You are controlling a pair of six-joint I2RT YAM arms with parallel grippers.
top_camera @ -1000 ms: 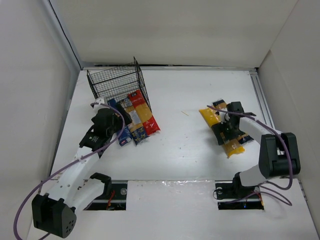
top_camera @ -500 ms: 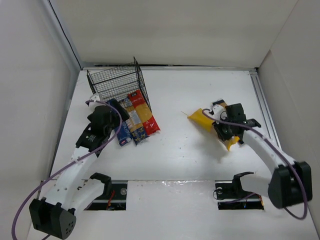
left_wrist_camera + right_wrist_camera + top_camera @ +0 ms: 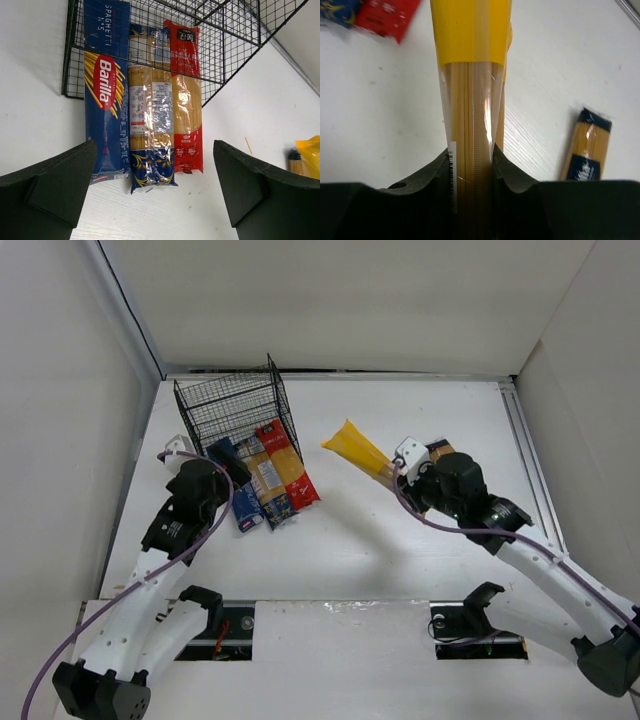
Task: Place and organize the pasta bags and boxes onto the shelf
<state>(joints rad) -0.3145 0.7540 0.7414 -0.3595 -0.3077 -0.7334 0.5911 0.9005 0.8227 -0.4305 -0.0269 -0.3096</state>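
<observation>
The left arm's black two-finger tool (image 3: 155, 172) hung spread wide; the right arm's black tool (image 3: 470, 157), stretched forward, pinched a long yellow spaghetti bag (image 3: 470, 40).

Right gripper (image 3: 472, 165) hoists the long yellow plastic spaghetti bag (image 3: 357, 449) toward the black wire-mesh rack (image 3: 235, 405); left gripper (image 3: 155, 172) backs off.

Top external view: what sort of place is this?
Likely a lab robot cell: bare white table boxed by white panels, two arms bolted at its near edge, spaghetti packs sticking out of a wire shelf.
</observation>
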